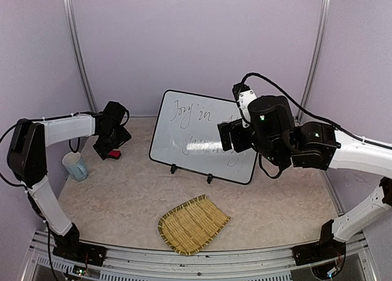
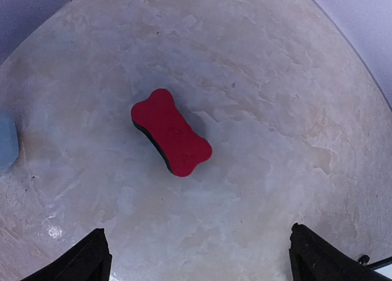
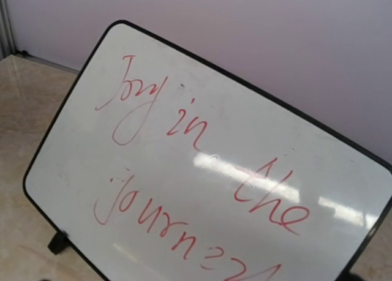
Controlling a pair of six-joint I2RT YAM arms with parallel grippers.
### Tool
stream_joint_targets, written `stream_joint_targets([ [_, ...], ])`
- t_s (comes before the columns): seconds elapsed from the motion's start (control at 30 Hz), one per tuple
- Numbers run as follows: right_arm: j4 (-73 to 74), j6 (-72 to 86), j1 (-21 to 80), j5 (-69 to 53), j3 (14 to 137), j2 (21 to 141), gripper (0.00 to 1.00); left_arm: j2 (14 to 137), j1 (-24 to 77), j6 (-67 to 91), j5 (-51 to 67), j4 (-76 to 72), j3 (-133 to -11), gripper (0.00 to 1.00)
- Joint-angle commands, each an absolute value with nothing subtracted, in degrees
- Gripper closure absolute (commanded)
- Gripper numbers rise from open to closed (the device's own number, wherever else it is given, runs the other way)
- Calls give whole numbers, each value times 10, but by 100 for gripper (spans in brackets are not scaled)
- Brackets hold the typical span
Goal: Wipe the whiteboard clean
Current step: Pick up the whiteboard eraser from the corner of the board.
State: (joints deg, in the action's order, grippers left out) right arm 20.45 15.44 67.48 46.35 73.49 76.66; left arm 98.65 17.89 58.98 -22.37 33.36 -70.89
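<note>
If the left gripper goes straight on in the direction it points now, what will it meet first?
Probably the red eraser lying on the table. It sits ahead of the open left gripper, slightly left of centre; depth is unclear, so the fingers might straddle it.

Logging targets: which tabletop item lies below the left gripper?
The red bone-shaped eraser, framed by the left gripper; the pale blue mug and woven straw mat lie aside.

From high behind, the top camera overlooks the whiteboard [image 1: 202, 137]. The right wrist camera faces it closely; the left looks down on a red eraser [image 2: 171, 131] to its left.
</note>
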Motion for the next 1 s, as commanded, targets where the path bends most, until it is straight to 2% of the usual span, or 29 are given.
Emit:
stream_joint_targets([
  [0.0,214,140,679,476,719,743,0,1004,144,623,-193,350,-733,1],
  [0.33,204,149,679,478,693,724,0,1096,116,621,-184,386,-802,2],
  [0.97,190,169,679,475,674,695,0,1165,96,592,-203,363,-835,4],
])
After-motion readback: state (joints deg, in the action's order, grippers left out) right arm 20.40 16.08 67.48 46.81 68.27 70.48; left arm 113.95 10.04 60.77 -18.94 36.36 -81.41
